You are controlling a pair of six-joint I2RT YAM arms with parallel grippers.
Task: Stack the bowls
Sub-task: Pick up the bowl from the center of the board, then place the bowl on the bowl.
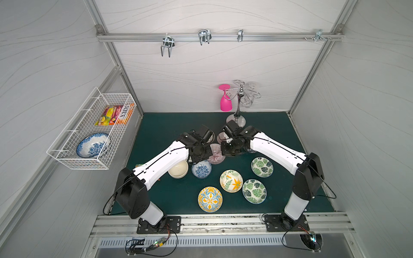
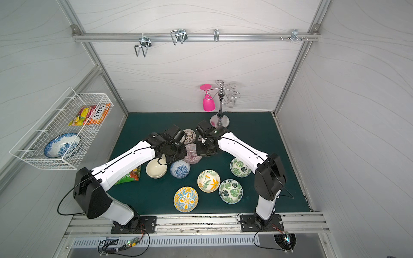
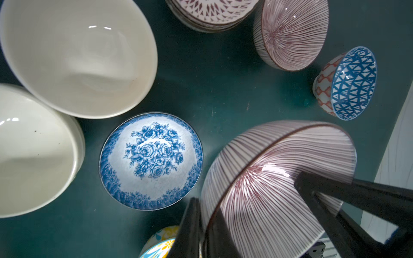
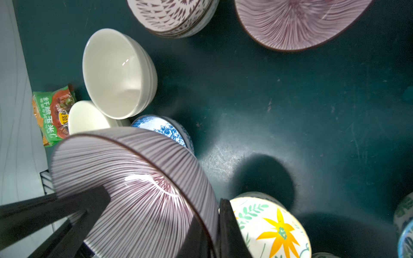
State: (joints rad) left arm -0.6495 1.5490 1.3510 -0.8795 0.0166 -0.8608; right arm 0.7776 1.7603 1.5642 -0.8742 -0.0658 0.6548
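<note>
Striped bowl (image 1: 215, 156) hangs tilted over the mat (image 1: 279, 125) between our arms; left gripper (image 3: 204, 223) and right gripper (image 4: 215, 223) each pinch an opposite rim. We judge the second striped bowl (image 3: 290, 33), farther back, nearer the right.

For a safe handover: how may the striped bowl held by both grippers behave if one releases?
Likely slippery: the striped bowl shows glossy glare, and the left gripper and right gripper pinch only its rim. Probably stiff yet breakable, seemingly glazed ceramic. It may tilt down from a one-sided rim grip.
</note>
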